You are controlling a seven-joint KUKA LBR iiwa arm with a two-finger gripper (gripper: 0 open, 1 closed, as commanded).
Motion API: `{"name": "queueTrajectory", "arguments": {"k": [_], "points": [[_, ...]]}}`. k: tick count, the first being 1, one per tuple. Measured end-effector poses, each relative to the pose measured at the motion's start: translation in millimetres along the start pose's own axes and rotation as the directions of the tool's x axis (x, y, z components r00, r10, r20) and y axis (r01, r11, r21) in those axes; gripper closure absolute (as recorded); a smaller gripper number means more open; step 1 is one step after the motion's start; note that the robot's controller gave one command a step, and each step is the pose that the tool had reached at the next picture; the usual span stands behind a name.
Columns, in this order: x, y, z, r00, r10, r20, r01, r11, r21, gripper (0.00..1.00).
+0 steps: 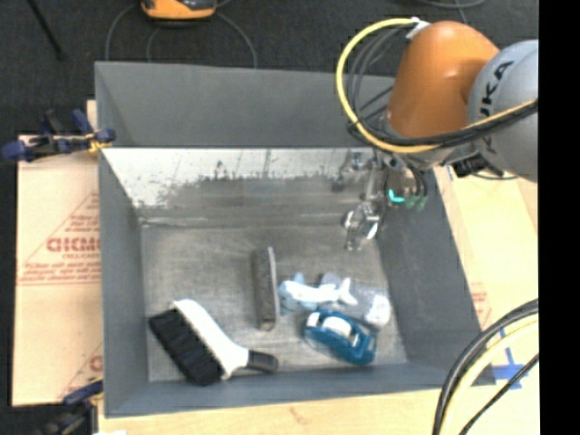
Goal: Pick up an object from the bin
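Early in the task, by the look of it: no grasp made, no lift begun. Finds the hand (362,227) up and to the right of the grey bar (264,288), near the far wall of the bin (120,261), over bare floor. Cannot tell how wide it is open; nothing seen carried in it. Just right of the bar, loose white-and-blue plastic pieces (315,293) and a blue tape dispenser (341,339), nearest the hand. Lower left of the bar, a black brush (201,344) with a white handle. Left to do, as a judgement: settling over one item, descending, closing, lifting clear.
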State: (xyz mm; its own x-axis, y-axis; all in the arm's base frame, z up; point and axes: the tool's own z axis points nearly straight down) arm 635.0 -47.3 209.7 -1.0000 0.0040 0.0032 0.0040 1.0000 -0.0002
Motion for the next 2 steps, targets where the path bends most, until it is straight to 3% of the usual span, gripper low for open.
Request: {"name": "queueTrajectory", "arguments": {"k": [1, 2], "points": [[-1.5, -0.1, -5.1, 1.0, -0.001, 0.008, 0.001, 1.0, 0.001, 0.0], [40.4, 2.9, 69.8, 1.0, -0.001, 0.01, 0.001, 1.0, 0.002, 0.0]]}}
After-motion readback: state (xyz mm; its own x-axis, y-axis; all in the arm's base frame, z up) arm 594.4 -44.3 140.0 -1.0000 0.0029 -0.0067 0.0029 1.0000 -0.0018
